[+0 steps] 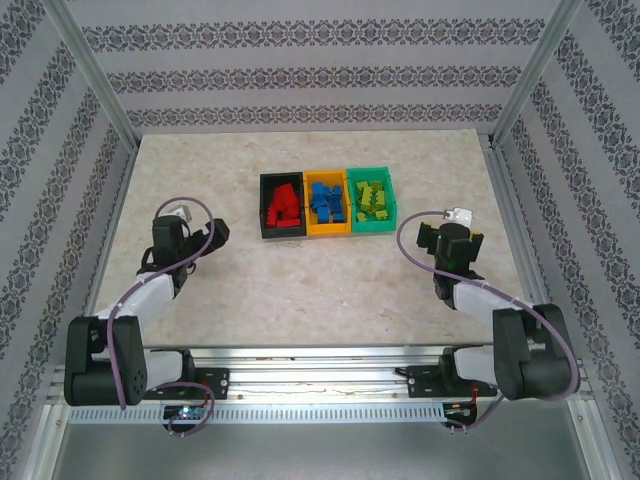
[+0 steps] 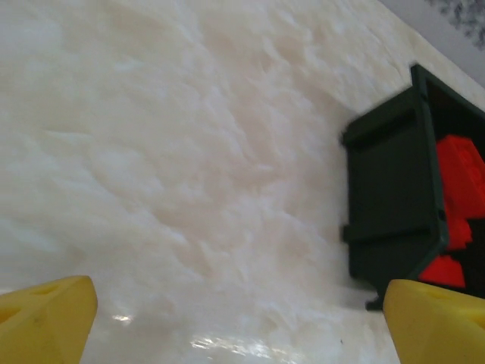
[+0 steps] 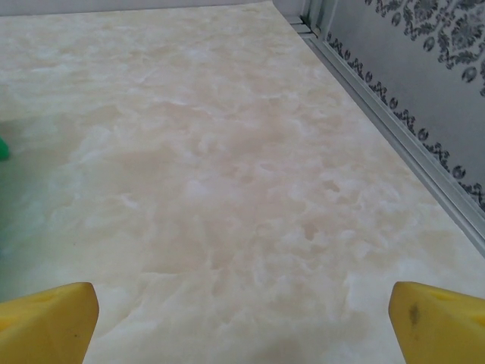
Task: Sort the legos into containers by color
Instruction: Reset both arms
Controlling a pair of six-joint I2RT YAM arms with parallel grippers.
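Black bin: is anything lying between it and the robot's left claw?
Nothing visible does. In the left wrist view, bare table lies between the open left gripper and the black bin, which holds red legos.
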